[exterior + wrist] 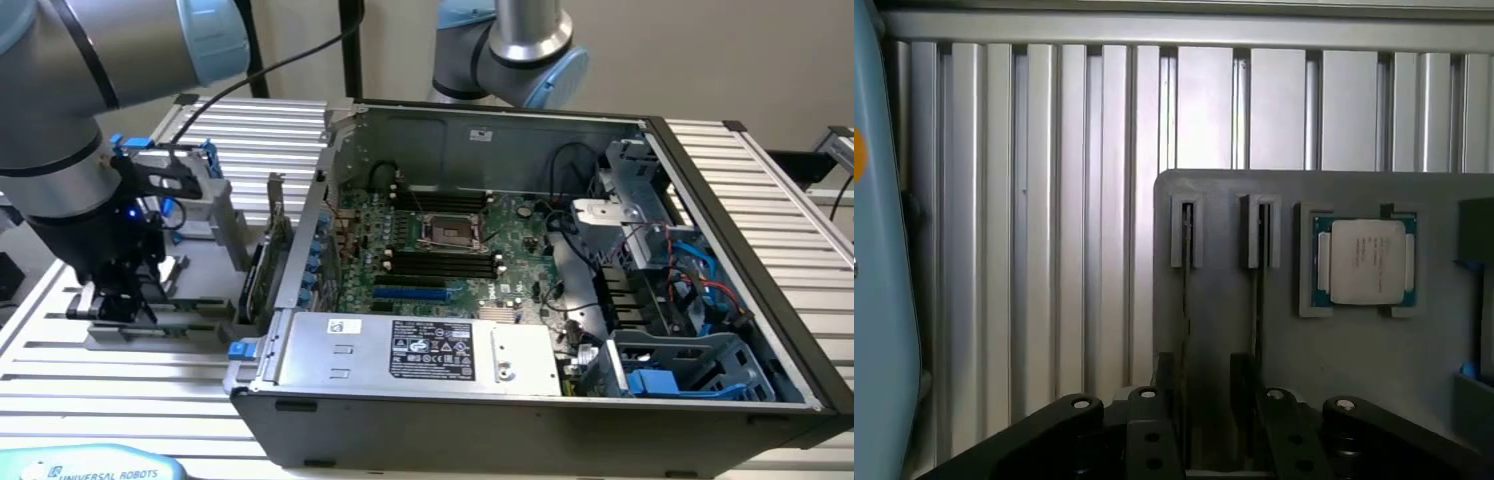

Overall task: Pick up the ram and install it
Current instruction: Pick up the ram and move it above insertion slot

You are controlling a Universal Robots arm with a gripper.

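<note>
In the wrist view, two thin dark ram sticks stand on edge in the slotted clips of a grey holder plate [1334,380]. One ram [1186,290] and the other ram [1258,290] show as narrow lines. My gripper [1206,375] hangs just above the plate, open, each black finger [1166,395] close to one of the sticks, with bare grey plate in the gap between them. In the exterior view my gripper [123,300] is low over the same holder [200,330], at the exterior view's left of the open computer case [534,400]. The black memory slots [434,262] lie on the motherboard.
A processor chip [1364,262] sits in a recess of the holder beside the sticks. A green expansion card [274,250] stands upright between holder and case. The power supply [427,350], cables and drive cage [694,370] crowd the case. A second arm [514,50] stands behind it.
</note>
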